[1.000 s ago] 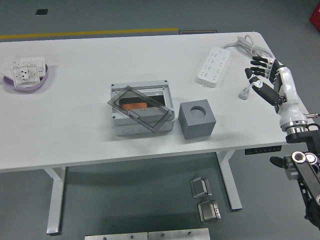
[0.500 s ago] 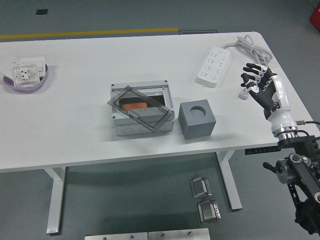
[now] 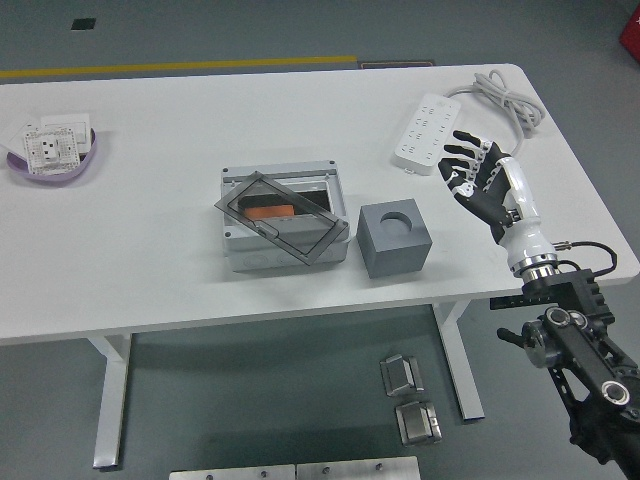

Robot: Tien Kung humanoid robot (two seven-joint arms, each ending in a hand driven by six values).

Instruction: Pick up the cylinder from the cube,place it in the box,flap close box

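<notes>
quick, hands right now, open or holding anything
Left hand: not in view.
Right hand: open, fingers spread, holding nothing, above the table near the power strip.

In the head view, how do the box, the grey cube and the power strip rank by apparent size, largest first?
1. Box, clearly the largest.
2. Grey cube.
3. Power strip.
</notes>
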